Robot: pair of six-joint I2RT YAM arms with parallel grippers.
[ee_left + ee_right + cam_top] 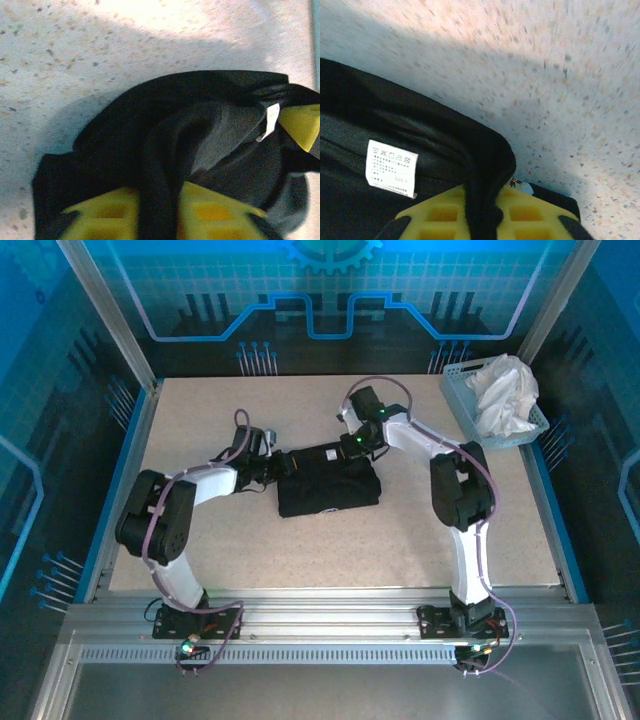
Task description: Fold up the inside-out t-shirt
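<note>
The inside-out t-shirt (pixel 328 490) lies as a compact black folded bundle in the middle of the table. My left gripper (pixel 272 462) is at its far left corner and my right gripper (pixel 352 448) at its far edge, somewhat right of the middle. In the left wrist view a dark fold of the t-shirt (pixel 150 115) runs between the yellow pads of the left gripper (pixel 160 210), which is shut on it. In the right wrist view the right gripper (pixel 482 215) pinches a rolled black edge of the t-shirt (pixel 395 130), next to a white care label (pixel 390 167).
A pale blue basket (pixel 458 390) holding a white cloth (pixel 505 390) stands at the back right corner. The speckled tabletop (pixel 200 420) is bordered by blue rails and the metal frame along the near edge.
</note>
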